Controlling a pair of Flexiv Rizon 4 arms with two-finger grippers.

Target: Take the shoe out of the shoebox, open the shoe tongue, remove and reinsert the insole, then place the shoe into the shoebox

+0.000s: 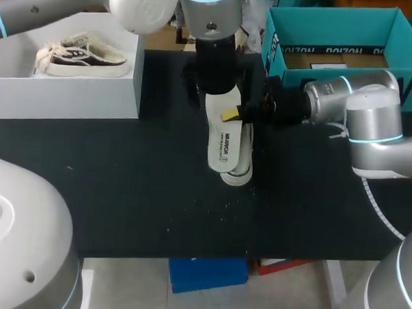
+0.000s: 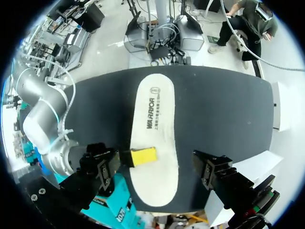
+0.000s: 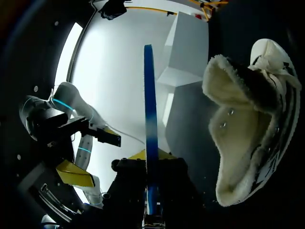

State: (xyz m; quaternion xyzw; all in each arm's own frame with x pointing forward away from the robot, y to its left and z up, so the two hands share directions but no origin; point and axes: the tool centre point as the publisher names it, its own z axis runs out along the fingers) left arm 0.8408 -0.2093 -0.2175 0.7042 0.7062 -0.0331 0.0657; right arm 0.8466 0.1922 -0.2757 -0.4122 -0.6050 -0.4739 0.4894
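Pinches the insole (image 1: 223,147) in the right gripper (image 1: 231,116) at its three o'clock edge, one yellow tip on top. Holds it just above the shoe (image 1: 239,173) at the centre of the table (image 1: 122,192), shoe end peeking out at six o'clock. Hangs the left gripper (image 2: 161,168) over the insole, fingers spread wide, clear of its edges. Has the white shoebox (image 1: 65,93) at ten o'clock, second shoe (image 1: 80,55) inside.

We see the white insole (image 1: 223,145), dark print on top and blue underneath, lying face up over the shoe (image 1: 241,174), pinched at one edge by the right end effector (image 1: 231,116). The white, fleece-lined shoe rests on the black tabletop (image 1: 122,192), mouth spread wide. The white shoebox (image 1: 72,94) stands open at far left.
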